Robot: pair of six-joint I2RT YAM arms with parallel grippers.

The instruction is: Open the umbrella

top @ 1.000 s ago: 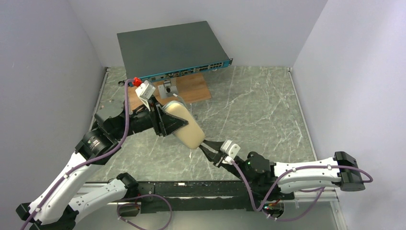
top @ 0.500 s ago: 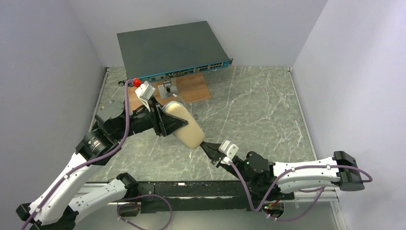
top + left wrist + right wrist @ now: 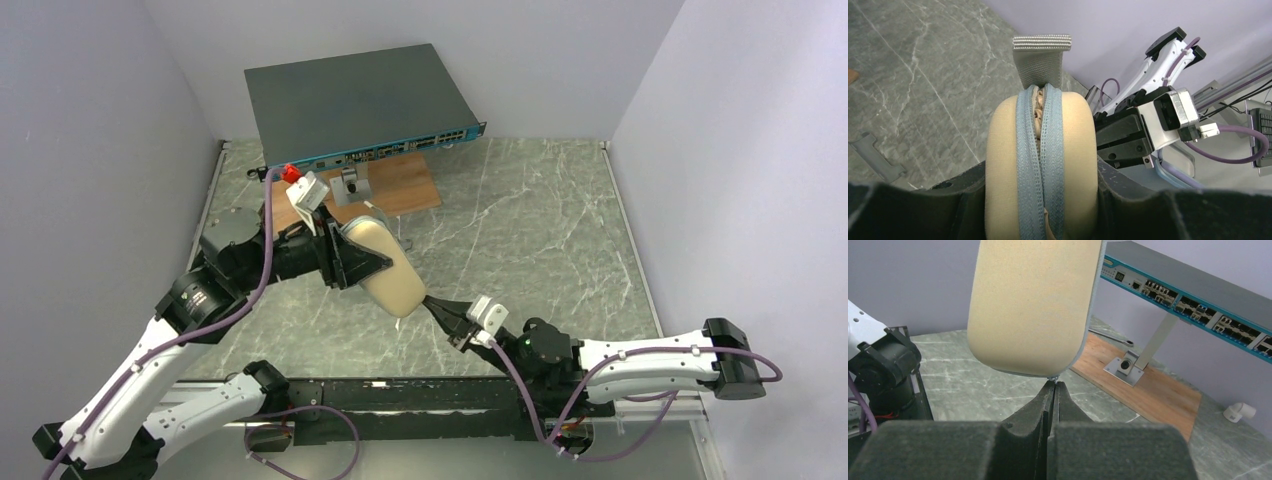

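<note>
My left gripper point(image 3: 358, 262) point(image 3: 1041, 200) is shut on a cream-beige oblong zip case point(image 3: 385, 265) and holds it tilted above the table. Its blue-grey zipper point(image 3: 1040, 150) is parted a little near the grey fabric loop point(image 3: 1041, 60). Folded beige umbrella fabric point(image 3: 1037, 107) shows in that gap; the rest of the umbrella is hidden inside. My right gripper point(image 3: 433, 303) point(image 3: 1053, 386) is shut, its tips pinching the small metal zipper pull point(image 3: 1052, 379) at the case's lower end point(image 3: 1033, 315).
A grey network switch point(image 3: 355, 100) stands on a metal bracket point(image 3: 350, 185) fixed to a wooden board point(image 3: 400, 190) at the back left. A small white fitting point(image 3: 1239, 412) lies on the marble table point(image 3: 540, 220). Walls close in left, right and behind.
The right gripper has closed, its tips still at the case's lower end. The left arm and the case have barely moved.
</note>
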